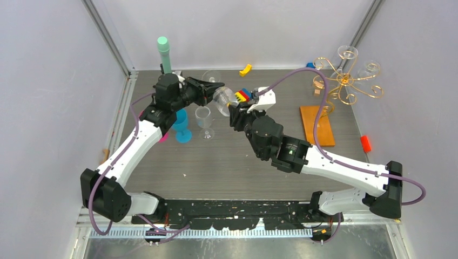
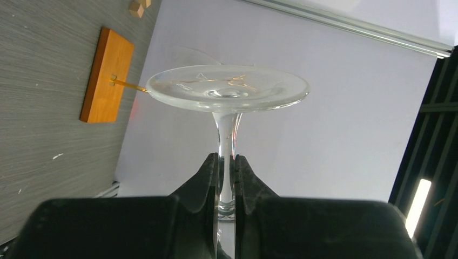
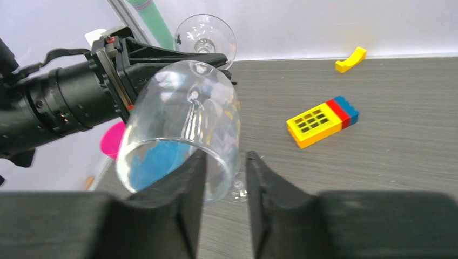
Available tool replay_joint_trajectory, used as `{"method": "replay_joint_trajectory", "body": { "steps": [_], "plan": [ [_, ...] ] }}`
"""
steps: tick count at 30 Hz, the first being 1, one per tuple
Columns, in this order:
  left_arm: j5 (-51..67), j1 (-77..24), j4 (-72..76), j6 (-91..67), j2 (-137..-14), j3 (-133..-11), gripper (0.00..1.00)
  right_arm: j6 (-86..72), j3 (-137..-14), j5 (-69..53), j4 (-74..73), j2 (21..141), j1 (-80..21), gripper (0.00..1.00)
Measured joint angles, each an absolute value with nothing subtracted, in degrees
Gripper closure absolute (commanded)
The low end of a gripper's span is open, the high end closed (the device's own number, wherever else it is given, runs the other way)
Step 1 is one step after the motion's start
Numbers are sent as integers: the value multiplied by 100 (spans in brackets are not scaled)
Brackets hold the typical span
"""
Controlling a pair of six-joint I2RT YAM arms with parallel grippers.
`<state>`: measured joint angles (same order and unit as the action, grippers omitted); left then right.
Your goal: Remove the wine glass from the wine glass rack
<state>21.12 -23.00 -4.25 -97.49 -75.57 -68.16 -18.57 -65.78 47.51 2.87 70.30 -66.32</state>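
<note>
A clear wine glass (image 1: 224, 101) is held sideways in the air above the table's middle back. My left gripper (image 1: 216, 89) is shut on its stem (image 2: 227, 135), with the round foot (image 2: 227, 89) just past the fingertips. My right gripper (image 1: 236, 110) is open at the bowl's mouth. The bowl's rim wall (image 3: 216, 162) sits between its two fingers with a gap on the right side. The gold wire wine glass rack (image 1: 345, 81) stands at the back right on its orange-brown wooden base (image 1: 317, 125). It also shows in the left wrist view (image 2: 106, 75).
Two more clear glasses (image 1: 347, 52) hang on the rack. A blue goblet (image 1: 182, 127) and a small clear glass (image 1: 203, 121) stand under my left arm. A green cylinder (image 1: 164, 54), a yellow piece (image 1: 246, 69), a toy brick block (image 3: 322, 121) and a red item (image 1: 366, 143) lie around.
</note>
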Motion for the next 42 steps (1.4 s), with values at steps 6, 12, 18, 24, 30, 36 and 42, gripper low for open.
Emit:
{"method": "replay_joint_trajectory", "body": {
  "steps": [6, 12, 18, 24, 30, 36, 42],
  "plan": [
    [2084, -2285, -165, -9922, -7446, -6630, 98, -2349, -6877, 4794, -106, 7137, -6552, 99],
    [2084, -2274, -84, -9968, -7371, -6567, 50, -2753, -7303, 4816, -797, 7249, -6514, 100],
    [2283, -2298, -108, -9201, -7161, -6578, 16, -2991, -7767, 4952, -1597, 7345, -6523, 100],
    [2449, -2298, -1033, -7408, -6899, -6978, 5, -3116, -8331, 5103, -2488, 7516, -6311, 100],
    [2182, -2296, -2425, -5592, -6246, -7004, 0, -3341, -8906, 4442, -3618, 7861, -5524, 100],
    [1813, -2296, -3339, -4191, -5787, -7358, 0, -3267, -9334, 3417, -4816, 8379, -5096, 100],
    [1533, -2296, -4003, -3103, -5492, -7605, 0, -3009, -9636, 2390, -5540, 9085, -5092, 100]
  ]
}}
